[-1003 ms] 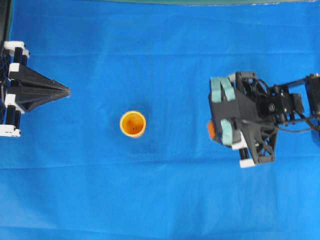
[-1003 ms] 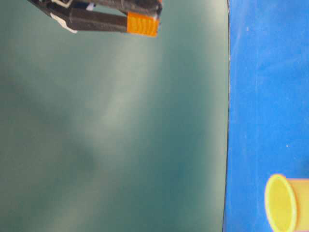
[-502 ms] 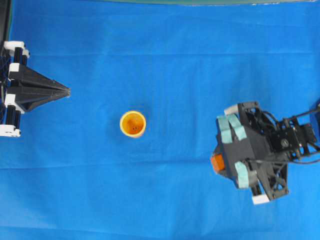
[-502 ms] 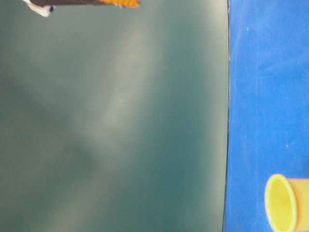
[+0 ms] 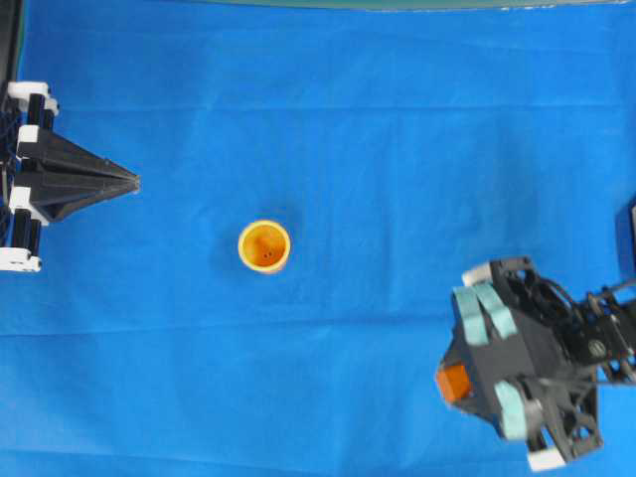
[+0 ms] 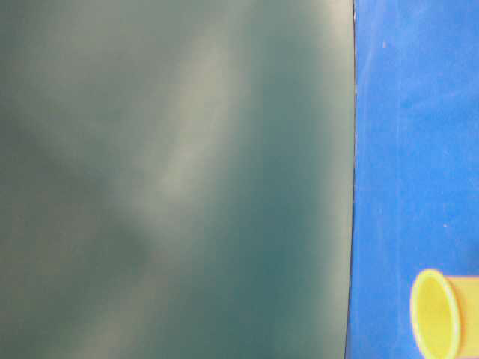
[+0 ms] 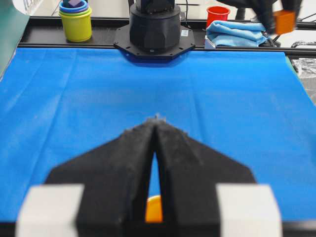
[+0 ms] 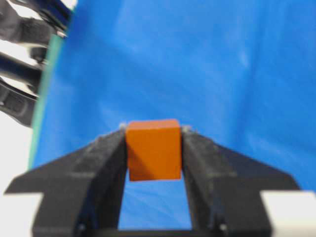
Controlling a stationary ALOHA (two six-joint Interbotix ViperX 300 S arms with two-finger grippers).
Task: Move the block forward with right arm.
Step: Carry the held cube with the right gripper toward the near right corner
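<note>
While the blue cloth point(image 5: 328, 89) stays bare around it, the right arm point(image 5: 556, 348) hangs over the lower right corner with the right gripper point(image 8: 154, 148) clenched on the block point(image 8: 153, 149), carried clear of the cloth, so this looks like the transport step, and next it needs a lowering and a release at the forward spot. The left gripper point(image 7: 156, 148) sits parked, pinched to a slit, grasping nothing; the cup point(image 5: 264, 245) stands mid-cloth, well apart, blocking nothing.
</note>
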